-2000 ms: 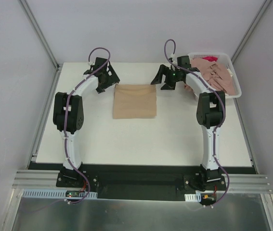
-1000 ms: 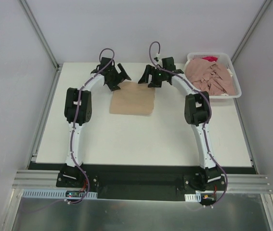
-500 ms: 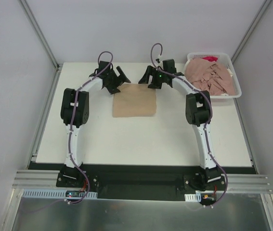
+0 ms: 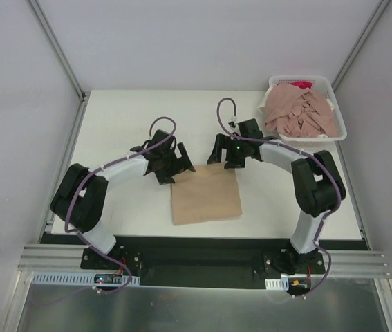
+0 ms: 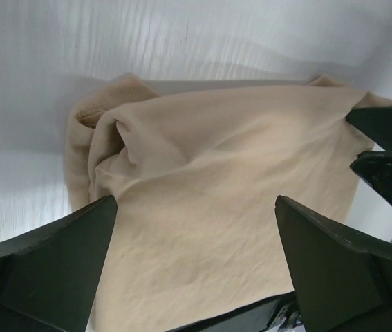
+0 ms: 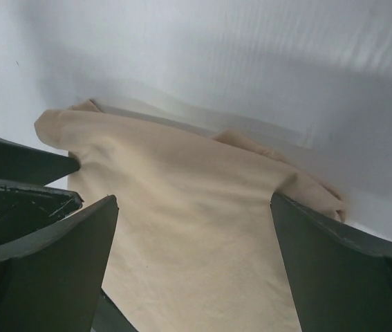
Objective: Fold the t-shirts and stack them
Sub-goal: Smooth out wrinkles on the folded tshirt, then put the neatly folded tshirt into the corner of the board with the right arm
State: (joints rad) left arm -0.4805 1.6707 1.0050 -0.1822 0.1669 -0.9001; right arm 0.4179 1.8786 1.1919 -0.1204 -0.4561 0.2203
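From where I stand, the folded tan-beige cotton t-shirt lies as a rough rectangle on the flat white table, towards the near edge and between the two arms. The left gripper and the right gripper sit low over the shirt's far corners, one at each. Both claws are spread wide and released, with nothing pinched in either. In the wrist views the cloth lies slack under the open fingers, a little bunched at the corner by the left claw. The crumpled dusty-pink t-shirts are heaped in the white plastic lattice basket at the far right corner, well apart from the tan one. I'd judge the tan shirt is done, or nearly so, and set down as the bottom of the stack. The next move likely calls for the right arm to reach into the basket and draw out a single pink shirt without dragging the others along.
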